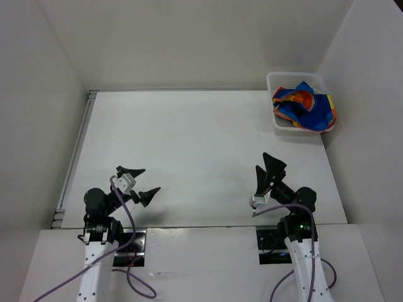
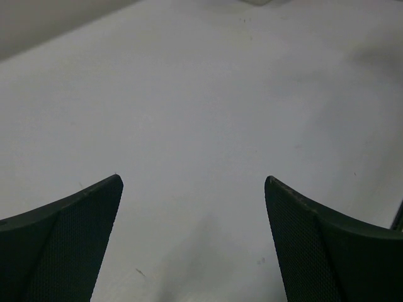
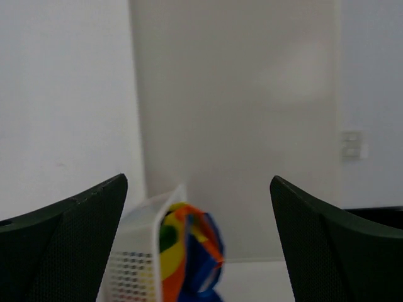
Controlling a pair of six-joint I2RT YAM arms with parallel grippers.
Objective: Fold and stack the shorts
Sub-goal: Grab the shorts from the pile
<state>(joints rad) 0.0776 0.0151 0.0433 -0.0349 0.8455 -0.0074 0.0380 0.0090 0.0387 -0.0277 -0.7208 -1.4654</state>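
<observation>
Both grippers hover over the near part of the white table (image 1: 189, 138), well apart from each other and holding nothing. The left gripper (image 1: 151, 179) has its jaws spread wide above bare tabletop. The right gripper (image 1: 261, 160) also stands wide apart, facing the far right corner. There the rainbow-striped shorts (image 1: 304, 106) lie crumpled in a white mesh basket (image 1: 289, 75), with blue fabric spilling over its right rim.
</observation>
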